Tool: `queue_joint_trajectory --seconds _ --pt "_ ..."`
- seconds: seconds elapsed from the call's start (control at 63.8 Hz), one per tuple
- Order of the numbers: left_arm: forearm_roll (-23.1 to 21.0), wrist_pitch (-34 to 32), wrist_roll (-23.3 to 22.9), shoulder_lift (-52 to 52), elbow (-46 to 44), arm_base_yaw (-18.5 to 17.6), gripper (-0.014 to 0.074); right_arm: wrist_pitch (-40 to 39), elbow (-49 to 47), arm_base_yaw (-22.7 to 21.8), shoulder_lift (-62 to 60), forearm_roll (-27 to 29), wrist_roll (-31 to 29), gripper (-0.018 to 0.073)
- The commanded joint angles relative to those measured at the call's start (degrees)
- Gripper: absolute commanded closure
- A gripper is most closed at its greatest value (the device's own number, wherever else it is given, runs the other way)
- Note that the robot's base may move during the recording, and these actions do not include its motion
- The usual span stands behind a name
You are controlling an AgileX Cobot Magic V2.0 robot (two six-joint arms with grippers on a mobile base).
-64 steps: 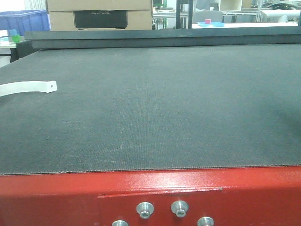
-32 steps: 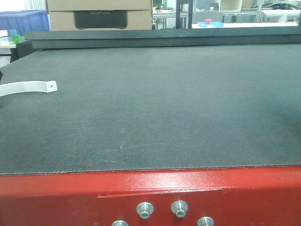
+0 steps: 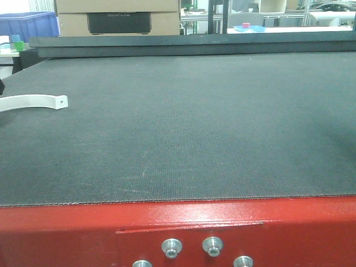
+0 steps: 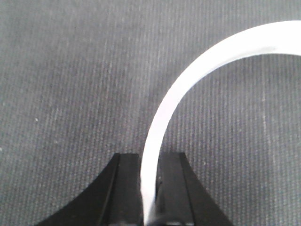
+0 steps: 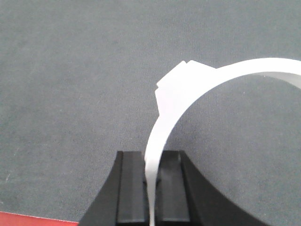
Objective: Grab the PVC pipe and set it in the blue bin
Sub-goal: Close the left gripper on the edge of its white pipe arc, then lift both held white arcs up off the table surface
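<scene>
In the left wrist view a white curved PVC pipe piece [image 4: 197, 70] arcs up and to the right over the dark mat. My left gripper [image 4: 149, 157] is shut on its lower end. The front view shows a white curved strip [image 3: 33, 103] with a small hole near its tip, lying at the mat's left edge and running out of frame. My right gripper [image 5: 151, 155] is shut on another white curved PVC pipe piece [image 5: 188, 89], which has a flat tab on it. Only the dark tip of one gripper shows in the front view, at the left edge. A blue bin [image 3: 28, 25] stands far back on the left.
The dark grey mat [image 3: 189, 122] covers the table. A red metal front edge [image 3: 178, 233] carries bolts and also shows in the right wrist view [image 5: 28, 220]. A raised dark ledge [image 3: 189, 44] and a cardboard box [image 3: 117, 16] stand at the back.
The white strip at the left edge has shifted very slightly upward. A small dark shape has come in at the left edge above it.
</scene>
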Motion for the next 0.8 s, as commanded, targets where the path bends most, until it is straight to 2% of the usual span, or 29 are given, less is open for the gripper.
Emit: queue_joint_trajectory --seconds 0.0,0.392,0.502,0.627,0.784 --pt "0.1 -1.0 -0.1 -0.2 -0.5 0.0 0.0707 -1.5 -0.5 0.0 -0.4 0.0 -0.6 0.0727" --pt "0.1 0.3 -0.1 -3.8 -0.5 0.0 0.0707 -6.2 -0.5 0.0 -1.7 0.0 -2.2 0.0727" --pt "0.1 0.6 -0.2 -6.3 -0.5 0.0 0.0707 -7.4 -0.4 0.0 -3.5 0.0 -2.7 0.0727" --pt "-2.4 2.8 -0.5 -10.0 -0.4 0.0 0.0707 -8.8 -0.2 0.0 -6.1 0.0 -3.1 0.0727" --pt "-2.2 3.0 -0.5 -15.7 0.7 0.0 0.0707 -9.9 -0.2 0.0 -8.9 0.0 -3.1 0.0727"
